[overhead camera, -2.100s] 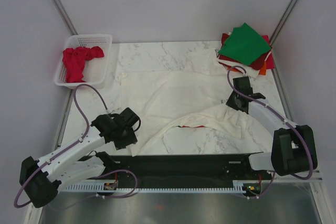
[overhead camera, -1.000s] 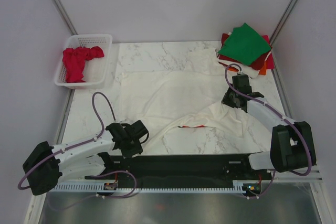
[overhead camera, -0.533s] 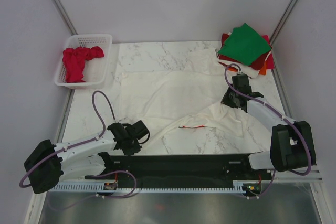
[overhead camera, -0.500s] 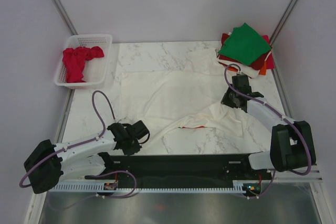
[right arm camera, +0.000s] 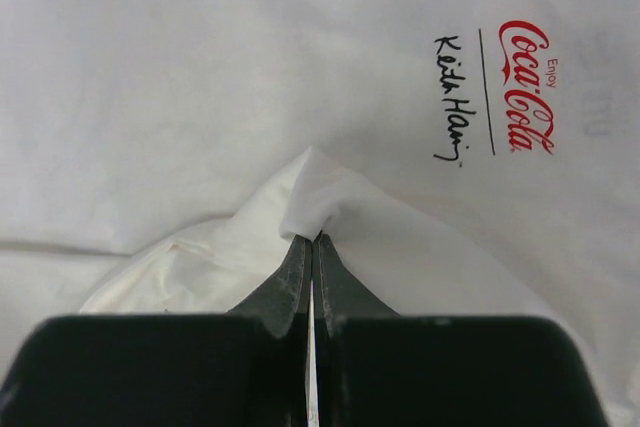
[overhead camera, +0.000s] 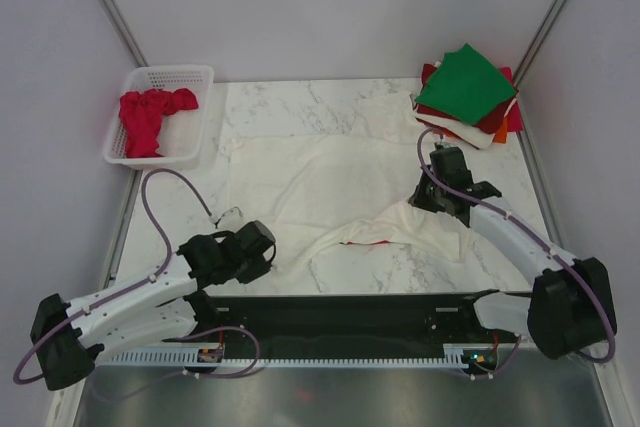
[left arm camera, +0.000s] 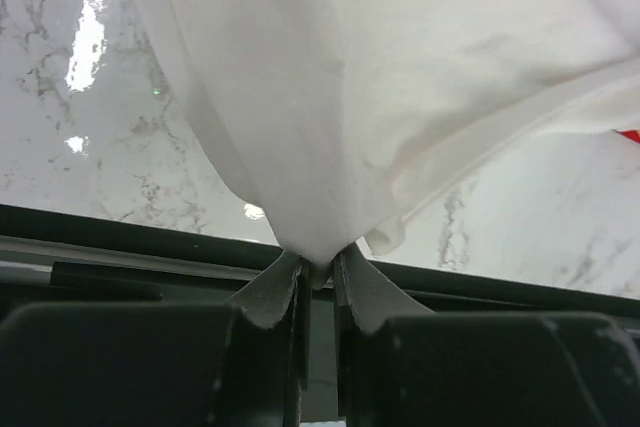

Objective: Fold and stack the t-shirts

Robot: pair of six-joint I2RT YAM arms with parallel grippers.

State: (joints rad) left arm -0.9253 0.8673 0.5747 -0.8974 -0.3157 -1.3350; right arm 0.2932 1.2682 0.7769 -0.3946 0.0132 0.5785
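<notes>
We see the left gripper (left arm camera: 316, 269) and right gripper (right arm camera: 312, 239) each pinching the cream shirt (overhead camera: 330, 172), its held edge running left-to-right between them.

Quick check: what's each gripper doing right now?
Left gripper: shut on the cream-white t-shirt.
Right gripper: shut on the same t-shirt.

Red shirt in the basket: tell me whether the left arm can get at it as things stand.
Probably not yet. The left fingers are shut on the cream shirt, so it must let go first. The red shirt lies uncovered in the open basket on that arm's side.
</notes>
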